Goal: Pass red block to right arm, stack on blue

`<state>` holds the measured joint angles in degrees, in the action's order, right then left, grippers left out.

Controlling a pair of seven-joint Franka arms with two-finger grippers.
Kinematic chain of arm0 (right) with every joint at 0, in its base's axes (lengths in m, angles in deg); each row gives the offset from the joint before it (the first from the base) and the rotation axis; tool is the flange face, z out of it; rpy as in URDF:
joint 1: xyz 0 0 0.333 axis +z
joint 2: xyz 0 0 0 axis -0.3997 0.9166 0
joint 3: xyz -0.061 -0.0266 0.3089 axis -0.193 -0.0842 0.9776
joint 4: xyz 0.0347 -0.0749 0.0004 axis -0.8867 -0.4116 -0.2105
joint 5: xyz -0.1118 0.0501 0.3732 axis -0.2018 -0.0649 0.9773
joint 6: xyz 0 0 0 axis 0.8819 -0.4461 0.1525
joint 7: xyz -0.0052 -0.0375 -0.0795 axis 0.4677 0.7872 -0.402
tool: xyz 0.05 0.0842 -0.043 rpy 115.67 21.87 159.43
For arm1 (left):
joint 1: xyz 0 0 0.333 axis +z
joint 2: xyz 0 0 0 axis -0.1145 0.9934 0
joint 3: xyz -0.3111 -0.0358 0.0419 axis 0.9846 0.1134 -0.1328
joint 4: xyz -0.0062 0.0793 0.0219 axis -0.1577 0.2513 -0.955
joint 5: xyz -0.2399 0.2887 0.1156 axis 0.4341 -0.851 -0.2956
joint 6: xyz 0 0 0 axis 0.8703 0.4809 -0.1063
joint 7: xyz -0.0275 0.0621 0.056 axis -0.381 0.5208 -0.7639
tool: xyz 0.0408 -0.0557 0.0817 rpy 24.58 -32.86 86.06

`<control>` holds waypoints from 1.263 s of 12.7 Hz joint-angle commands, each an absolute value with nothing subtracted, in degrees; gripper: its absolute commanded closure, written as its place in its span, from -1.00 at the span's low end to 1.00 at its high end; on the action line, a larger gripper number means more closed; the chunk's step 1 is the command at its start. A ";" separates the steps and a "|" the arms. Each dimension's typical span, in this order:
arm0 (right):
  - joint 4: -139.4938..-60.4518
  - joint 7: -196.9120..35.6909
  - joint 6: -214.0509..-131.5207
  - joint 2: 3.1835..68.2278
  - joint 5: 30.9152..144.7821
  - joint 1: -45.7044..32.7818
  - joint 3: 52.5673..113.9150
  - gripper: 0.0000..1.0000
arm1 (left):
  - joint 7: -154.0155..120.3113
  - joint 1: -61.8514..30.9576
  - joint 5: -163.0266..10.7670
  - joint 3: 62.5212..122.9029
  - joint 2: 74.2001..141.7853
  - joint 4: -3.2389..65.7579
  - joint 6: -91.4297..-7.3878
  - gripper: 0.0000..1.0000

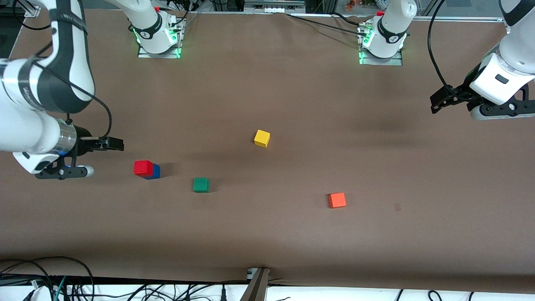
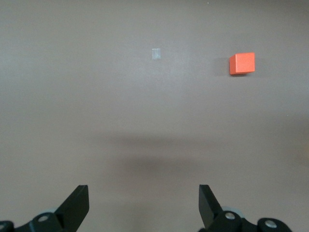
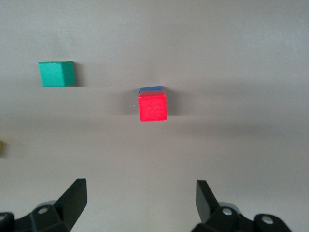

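The red block (image 1: 143, 167) sits on top of the blue cube (image 1: 155, 172) toward the right arm's end of the table. In the right wrist view the red block (image 3: 152, 107) covers the blue cube (image 3: 150, 89) except for one edge. My right gripper (image 1: 113, 144) is open and empty, up in the air beside the stack and clear of it; its fingers (image 3: 75, 195) show apart. My left gripper (image 1: 438, 102) is open and empty, raised over the left arm's end of the table, with its fingers (image 2: 77, 203) wide apart over bare table.
A green cube (image 1: 201, 184) lies beside the stack, toward the middle. A yellow cube (image 1: 262, 138) lies at the table's middle. An orange cube (image 1: 337, 200) lies nearer the front camera toward the left arm's end, with a small tape mark (image 1: 397, 206) beside it.
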<state>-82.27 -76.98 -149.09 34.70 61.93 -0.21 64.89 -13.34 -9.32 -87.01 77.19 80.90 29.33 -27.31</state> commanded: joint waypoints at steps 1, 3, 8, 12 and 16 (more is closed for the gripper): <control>-87.59 -74.70 -147.00 24.58 56.48 -7.97 75.20 -1.00 | -13.99 -10.17 -88.02 77.20 80.17 29.37 -26.38 -1.00; -89.54 -75.31 -143.76 19.91 55.40 -11.51 79.19 -1.00 | -13.72 -10.35 -88.02 77.29 80.17 29.28 -26.29 -1.00; -90.25 -75.49 -134.86 11.90 50.83 -14.33 80.78 -1.00 | -13.72 -10.44 -88.11 77.37 80.26 29.28 -26.20 -1.00; -90.16 -75.67 -133.28 10.40 50.74 -15.21 81.91 -1.00 | -13.64 -10.44 -88.37 77.37 80.35 29.28 -26.29 -1.00; -87.28 -76.02 -133.19 13.20 47.75 -15.03 82.80 -1.00 | -13.98 -10.53 -88.90 77.37 80.44 29.28 -26.29 -1.00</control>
<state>-88.99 -75.86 -133.67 11.98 48.75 -14.15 82.22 -13.35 -10.10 -87.03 77.40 80.88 29.34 -26.92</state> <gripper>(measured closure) 0.000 0.000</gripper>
